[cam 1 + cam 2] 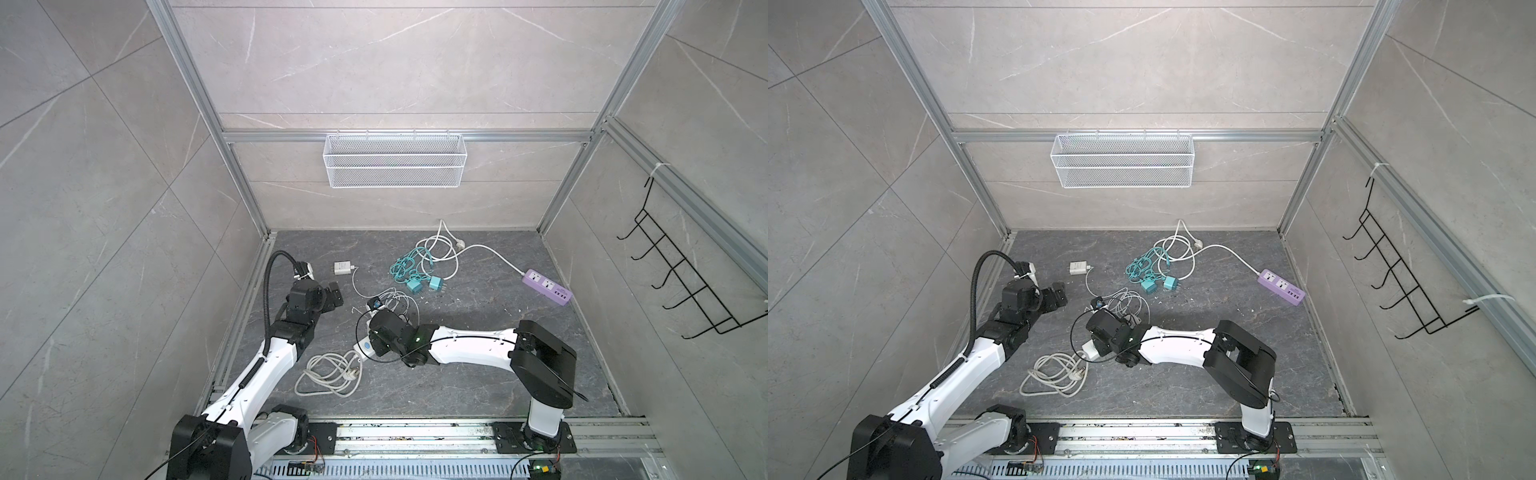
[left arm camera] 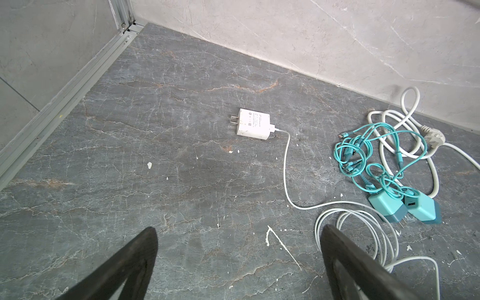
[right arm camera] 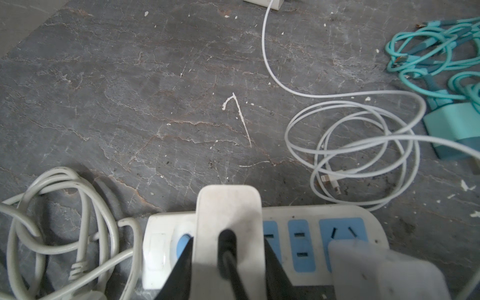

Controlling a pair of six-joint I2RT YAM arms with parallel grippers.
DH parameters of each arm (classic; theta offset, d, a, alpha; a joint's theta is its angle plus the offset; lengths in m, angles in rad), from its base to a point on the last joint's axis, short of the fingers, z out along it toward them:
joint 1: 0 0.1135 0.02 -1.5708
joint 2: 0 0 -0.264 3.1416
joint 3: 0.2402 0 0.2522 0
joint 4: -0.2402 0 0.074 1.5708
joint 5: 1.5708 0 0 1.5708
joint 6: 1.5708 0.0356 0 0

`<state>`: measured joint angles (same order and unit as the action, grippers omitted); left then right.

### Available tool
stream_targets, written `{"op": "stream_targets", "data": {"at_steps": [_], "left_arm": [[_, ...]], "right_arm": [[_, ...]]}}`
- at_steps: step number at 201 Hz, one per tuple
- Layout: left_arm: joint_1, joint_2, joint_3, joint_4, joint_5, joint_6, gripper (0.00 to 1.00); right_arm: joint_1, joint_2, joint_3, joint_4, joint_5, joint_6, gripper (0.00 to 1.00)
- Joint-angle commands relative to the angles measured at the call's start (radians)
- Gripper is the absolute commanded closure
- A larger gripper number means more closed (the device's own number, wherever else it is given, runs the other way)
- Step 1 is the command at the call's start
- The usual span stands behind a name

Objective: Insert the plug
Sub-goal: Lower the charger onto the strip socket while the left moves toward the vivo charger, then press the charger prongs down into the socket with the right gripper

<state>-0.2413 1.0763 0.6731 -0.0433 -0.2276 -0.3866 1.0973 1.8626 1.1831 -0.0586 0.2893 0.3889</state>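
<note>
While the right gripper [image 3: 228, 241] is clamping the plug [image 3: 228, 207], we are logging insertion as the step in hand. Its jaws are standing narrow, one black finger on each side of the white plug body, and the plug's black cable is running back between them. We are seeing the plug standing on top of the white strip [image 3: 301, 244], at the end by the switch, beside a round blue patch. The strip is lying near the middle of the floor [image 1: 436, 399], under the right wrist in both top views, with its grey cord [image 1: 328, 374] coiled just to the left. We are not able to tell whether the pins are in the slots, since the plug body is hiding them. A blurred white block [image 3: 384, 272] is sitting close to the lens over the strip's other end; we are leaving it unnamed.

The left gripper [image 2: 239, 228] is hanging wide open and empty above bare floor on the left, well apart from the strip. It is facing a white charger [image 2: 253, 127] farther off. Teal chargers [image 2: 405, 205] are lying toward the far middle and a purple strip [image 1: 546, 286] at the right.

Judgement: we are expecting the next move to call for a straight push down along the pins, with the plug square to the strip face. Nothing is bracing the strip, so we are flagging that it may slide or tip. The free left gripper could be pinning it.
</note>
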Motion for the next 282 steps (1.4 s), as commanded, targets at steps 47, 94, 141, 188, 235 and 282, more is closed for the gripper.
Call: {"op": "stream_targets", "data": {"at_steps": [47, 94, 141, 188, 235, 282], "left_arm": [[0.009, -0.007, 0.030, 0.021, -0.025, -0.011, 0.00], [0.013, 0.043, 0.082, 0.005, -0.014, -0.016, 0.00], [0.014, 0.097, 0.107, 0.013, -0.022, -0.018, 0.00], [0.036, 0.227, 0.184, -0.015, -0.023, -0.037, 0.00], [0.042, 0.295, 0.218, 0.015, -0.002, -0.041, 0.00], [0.046, 0.312, 0.225, 0.012, 0.005, -0.039, 0.00]], "right_arm": [[0.061, 0.066, -0.036, -0.086, 0.030, 0.000, 0.94], [0.062, 0.108, -0.078, -0.056, -0.032, 0.064, 0.94], [0.072, 0.107, -0.094, -0.064, -0.031, 0.077, 0.94], [0.119, 0.109, -0.122, -0.078, 0.039, 0.119, 0.93], [0.133, 0.133, -0.149, -0.040, 0.031, 0.162, 0.93], [0.133, 0.167, -0.127, -0.051, 0.018, 0.147, 0.92]]}}
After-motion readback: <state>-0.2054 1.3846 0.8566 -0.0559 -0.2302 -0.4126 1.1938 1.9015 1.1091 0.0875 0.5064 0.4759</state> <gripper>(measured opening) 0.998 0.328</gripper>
